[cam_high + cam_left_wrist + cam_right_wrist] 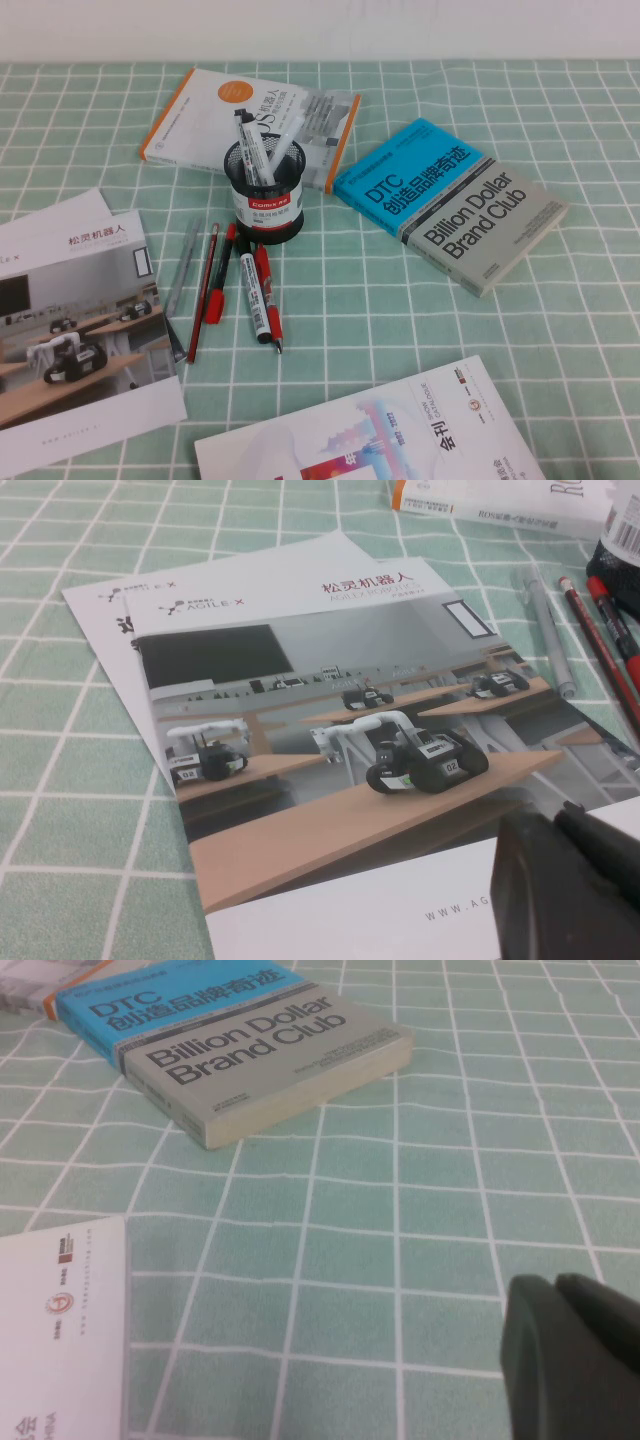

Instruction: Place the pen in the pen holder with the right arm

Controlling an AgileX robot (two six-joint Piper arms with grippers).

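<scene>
The all-red pen [267, 292] lies on the green checked cloth just in front of the pen holder [265, 205], its dark tip toward me. The holder is a black mesh cup with a white and red label, and several white markers stand in it. Beside the pen lie a white marker [250, 285], a red-and-black pen [220, 275], a thin red stick [203, 290] and a grey pen [183, 262]. Neither arm shows in the high view. My left gripper [558, 822] is shut and empty over a brochure. My right gripper [558, 1285] is shut and empty over bare cloth.
A white and orange book [200, 110] lies behind the holder. A blue and grey book [450, 200] lies to its right and also shows in the right wrist view [260, 1060]. A brochure [70, 320] lies at front left and a magazine [380, 440] at the front.
</scene>
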